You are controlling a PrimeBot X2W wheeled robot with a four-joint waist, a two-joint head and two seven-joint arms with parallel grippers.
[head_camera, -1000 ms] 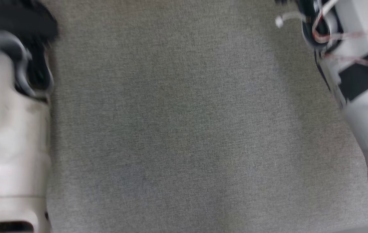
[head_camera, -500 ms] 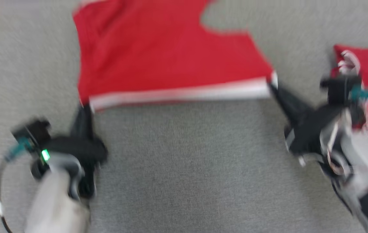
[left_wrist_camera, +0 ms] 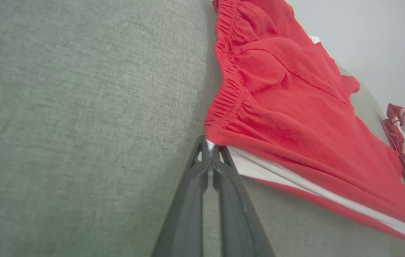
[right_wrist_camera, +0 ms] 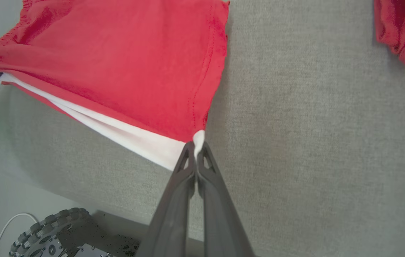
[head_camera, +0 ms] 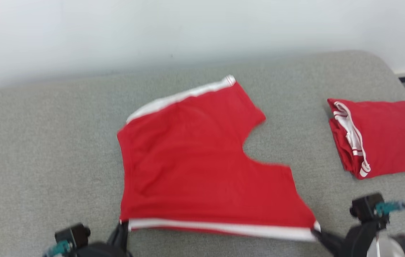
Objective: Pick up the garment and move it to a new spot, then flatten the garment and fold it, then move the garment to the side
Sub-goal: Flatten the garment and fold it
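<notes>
The garment (head_camera: 195,160) is a pair of red shorts with a white side stripe, spread over the grey cushioned surface (head_camera: 45,142). My left gripper (head_camera: 122,226) is shut on its near left corner, where the elastic waistband (left_wrist_camera: 224,103) meets the stripe; the pinched tips show in the left wrist view (left_wrist_camera: 209,142). At the near right corner my right gripper (head_camera: 316,232) is shut on the white stripe end at the leg hem (right_wrist_camera: 196,144). The stripe edge is stretched between both grippers and lifted slightly off the surface (right_wrist_camera: 117,132).
A second red garment (head_camera: 384,135), folded, lies at the right end of the surface. A white wall (head_camera: 188,28) stands behind the surface's far edge. My wheeled base (right_wrist_camera: 52,232) and the floor show below the near edge.
The head camera has swung upward, bringing the garment, the folded pile and the wall into the picture. Both grippers still pinch the stripe's two ends.
</notes>
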